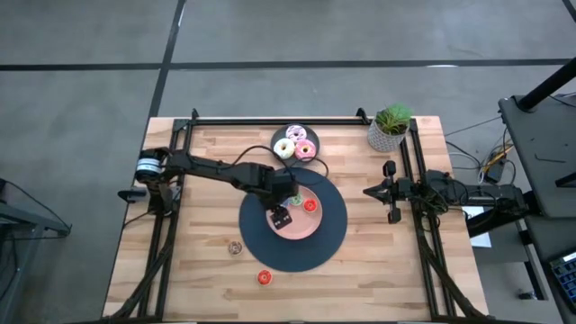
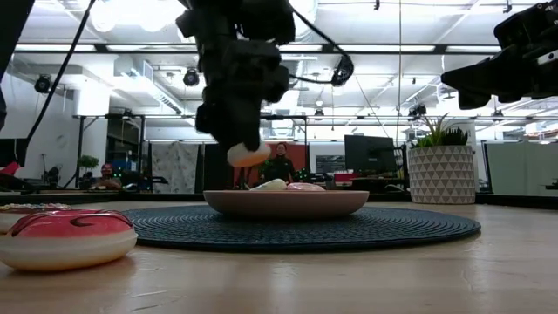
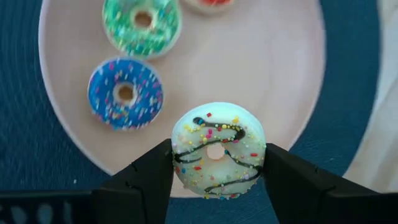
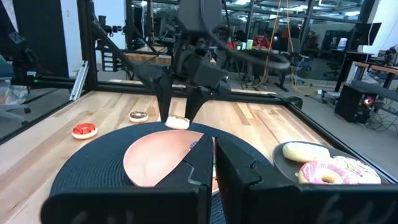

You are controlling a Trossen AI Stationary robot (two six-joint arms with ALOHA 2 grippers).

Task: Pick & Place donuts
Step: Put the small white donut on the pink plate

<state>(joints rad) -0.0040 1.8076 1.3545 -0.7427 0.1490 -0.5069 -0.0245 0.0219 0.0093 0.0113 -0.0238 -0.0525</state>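
Tiny white sprinkled donut (image 3: 218, 151) pinched by its outer rim between left gripper (image 3: 217, 171) fingers, hovering just above pink plate (image 3: 273, 74) edge; blue and green donuts beyond. Probably light, rigid, slightly slick. Right gripper (image 4: 213, 163) closed, empty, well apart.

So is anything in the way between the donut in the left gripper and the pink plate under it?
Nothing visible. The left gripper holds the white drizzled donut above the pink plate's near rim. The blue donut and green donut lie off to the side, apart from it, with bare plate beside them.
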